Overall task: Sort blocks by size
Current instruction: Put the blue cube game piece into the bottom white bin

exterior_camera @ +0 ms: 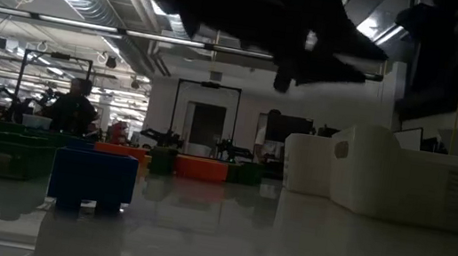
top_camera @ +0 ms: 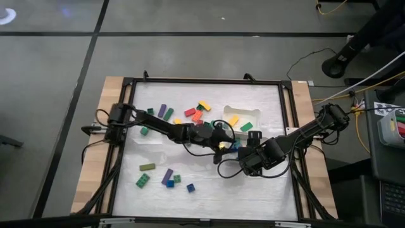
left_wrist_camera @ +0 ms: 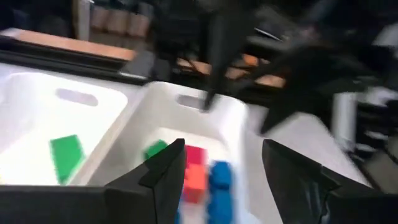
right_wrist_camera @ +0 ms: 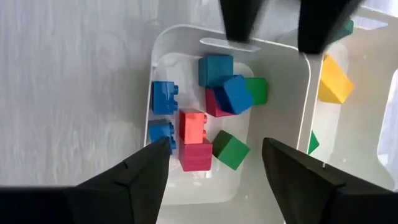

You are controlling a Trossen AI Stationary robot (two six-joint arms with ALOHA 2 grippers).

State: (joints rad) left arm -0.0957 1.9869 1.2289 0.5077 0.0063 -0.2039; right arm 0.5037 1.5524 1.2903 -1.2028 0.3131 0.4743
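Our left gripper (left_wrist_camera: 217,168), jaws apart and empty, hovers directly above the small white plastic tray (right_wrist_camera: 186,37) holding short coloured plastic toy bricks (right_wrist_camera: 194,138); the right gripper (right_wrist_camera: 214,158) gapes alongside.

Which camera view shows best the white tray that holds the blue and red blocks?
The right wrist view: it looks down into the tray and shows every block inside. The left wrist view shows it blurred, the high view hides it under the arms, and the low view shows only white walls.
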